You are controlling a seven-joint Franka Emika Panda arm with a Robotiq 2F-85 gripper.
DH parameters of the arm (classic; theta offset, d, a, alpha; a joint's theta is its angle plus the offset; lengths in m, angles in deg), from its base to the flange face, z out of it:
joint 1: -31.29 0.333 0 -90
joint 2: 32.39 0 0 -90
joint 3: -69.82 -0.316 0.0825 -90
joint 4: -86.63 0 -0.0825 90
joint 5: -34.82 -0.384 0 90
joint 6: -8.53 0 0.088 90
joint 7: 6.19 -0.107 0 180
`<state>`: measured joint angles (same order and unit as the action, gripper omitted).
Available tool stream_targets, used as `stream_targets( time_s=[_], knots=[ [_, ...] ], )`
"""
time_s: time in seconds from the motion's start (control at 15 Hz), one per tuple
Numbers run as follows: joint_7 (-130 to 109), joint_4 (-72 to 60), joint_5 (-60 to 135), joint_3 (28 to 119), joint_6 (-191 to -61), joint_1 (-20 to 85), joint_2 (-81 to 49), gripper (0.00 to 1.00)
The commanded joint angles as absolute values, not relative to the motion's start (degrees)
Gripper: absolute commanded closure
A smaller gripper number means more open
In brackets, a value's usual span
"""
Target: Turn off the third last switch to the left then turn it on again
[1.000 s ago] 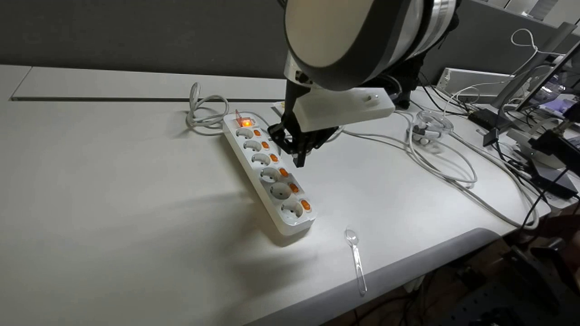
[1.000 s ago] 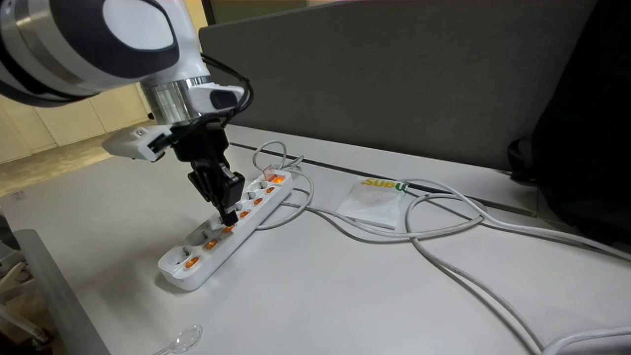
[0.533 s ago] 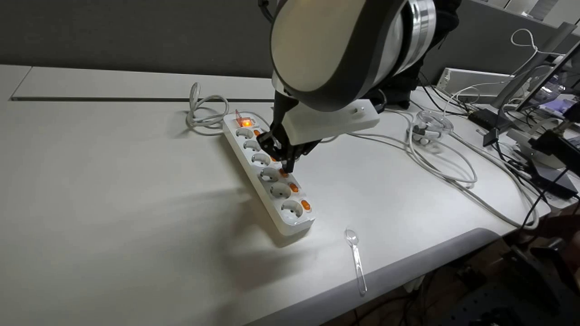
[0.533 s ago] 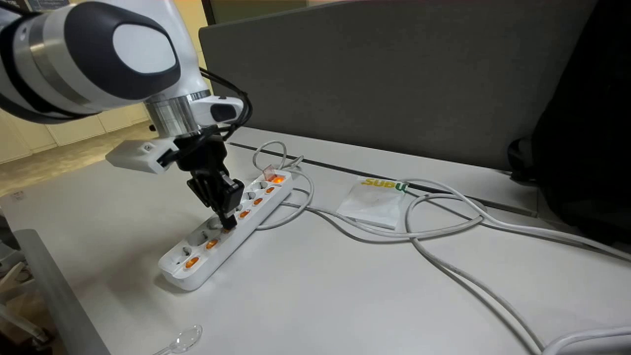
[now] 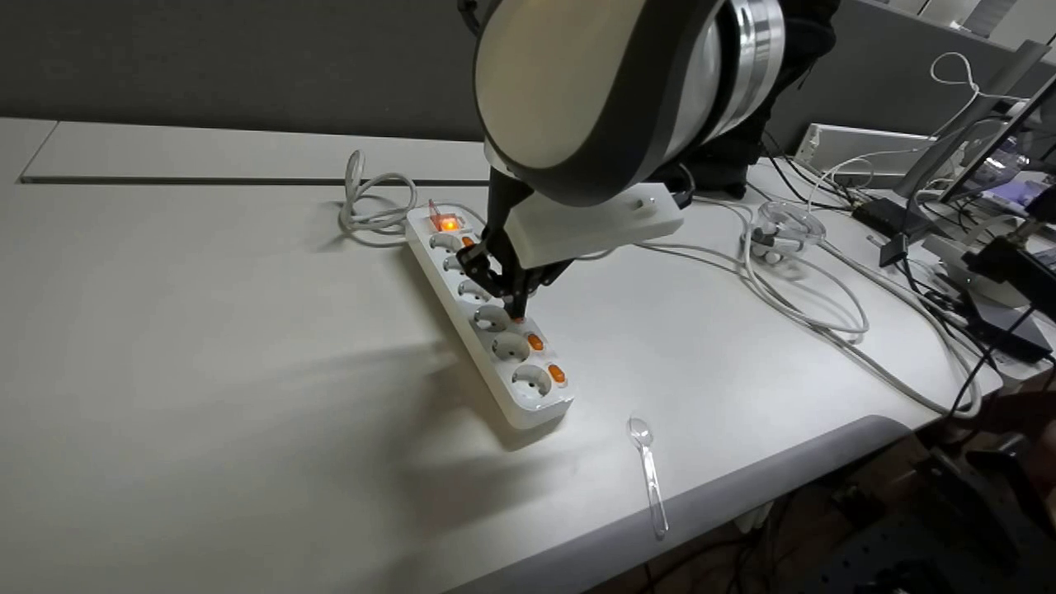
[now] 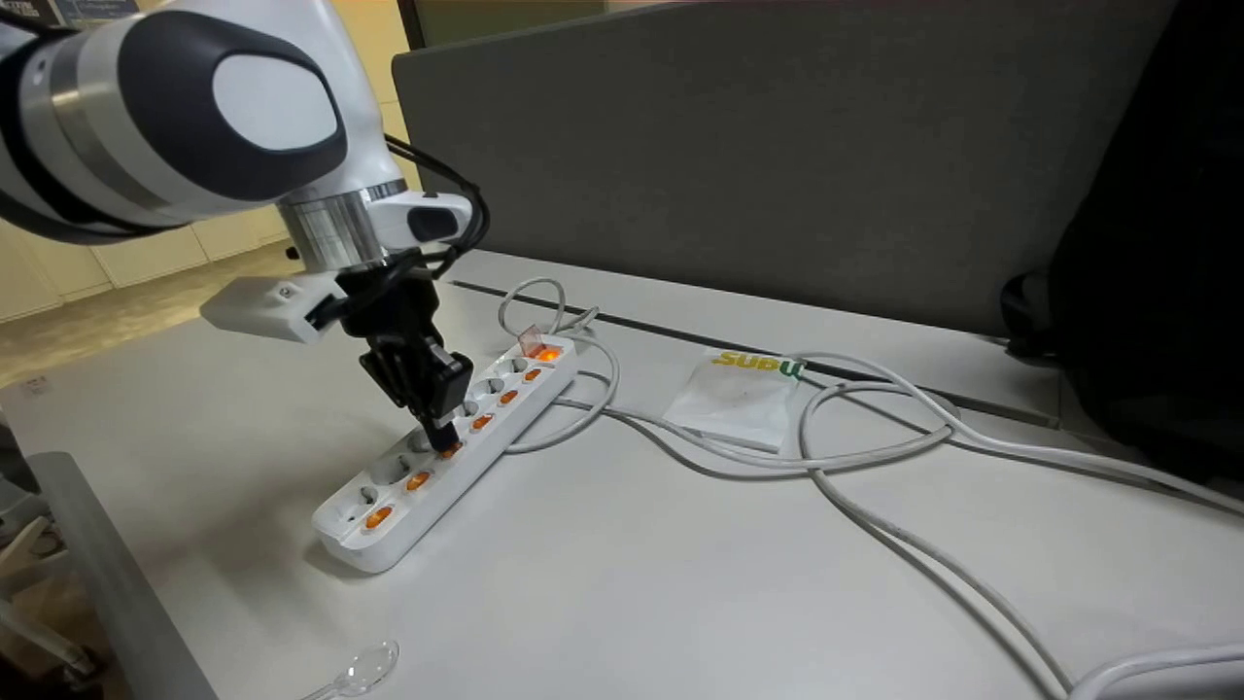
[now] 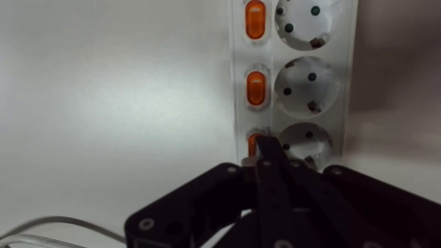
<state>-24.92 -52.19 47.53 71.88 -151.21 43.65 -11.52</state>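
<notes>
A white power strip (image 5: 540, 411) lies on the table, with a row of orange switches beside its sockets. It also shows in an exterior view (image 6: 389, 554) and in the wrist view (image 7: 253, 55). My gripper (image 5: 517, 312) is shut and empty, pointing down. Its fingertips (image 6: 444, 436) are at the third orange switch (image 6: 451, 450) from the near end, apparently touching it. In the wrist view the fingertips (image 7: 270, 143) cover the right part of that switch (image 7: 252, 144). The two end switches (image 7: 255, 89) (image 7: 255, 20) are uncovered. The main switch (image 5: 448, 223) glows orange.
A clear plastic spoon (image 5: 648, 470) lies near the table's front edge. Grey cables (image 6: 709, 447) loop across the table, and a white paper packet (image 6: 739, 401) lies among them. A grey partition (image 6: 777, 175) stands behind. A dark bag (image 6: 1147, 243) is at the side.
The gripper has moved down and, in an exterior view, to the left, from above the strip onto the third switch. In the last half second it shifted only slightly. The strip has not moved.
</notes>
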Motion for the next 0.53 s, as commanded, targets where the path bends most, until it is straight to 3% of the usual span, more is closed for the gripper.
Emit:
stream_targets(
  time_s=[0.0,0.47],
  knots=[
    [-23.8,-52.6,45.2,71.7,-151.6,43.5,-11.3,1.00],
    [-23.5,-53.0,43.2,71.6,-150.8,43.6,-12.3,1.00]
  ],
)
